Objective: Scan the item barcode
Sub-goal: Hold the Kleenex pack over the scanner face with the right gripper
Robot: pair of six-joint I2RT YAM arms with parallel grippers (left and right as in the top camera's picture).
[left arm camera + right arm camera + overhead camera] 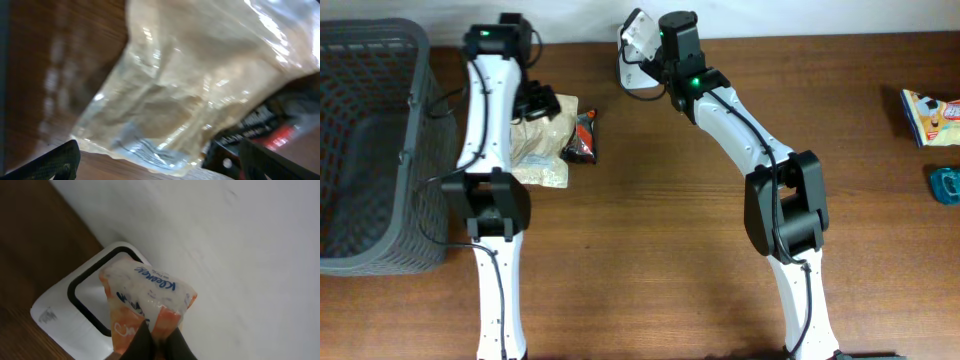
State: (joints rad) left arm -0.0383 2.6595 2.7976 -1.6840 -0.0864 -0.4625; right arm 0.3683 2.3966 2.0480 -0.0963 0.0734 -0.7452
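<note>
My right pincer (pixel 152 337) is clenched on one Kleenex tissue pack (pixel 147 297), holding it in front of the black-framed window of the single white barcode scanner (pixel 75 310). The scanner sits at the far edge of the surface (pixel 650 250), against the white wall. My left pincer (pixel 159 159) is spread wide, grasping nothing, and hovers just over one clear plastic bag (pixel 175 85). One dark snack packet (pixel 265 127) lies against the bag's right side. One grey basket (pixel 370 150) fills the left edge, close beside the left arm. At the right edge lie one yellow-and-blue snack packet (pixel 928 115) and one teal object (pixel 945 184), well apart from both arms. Bare wood runs wide between the two arms and toward the near edge.
</note>
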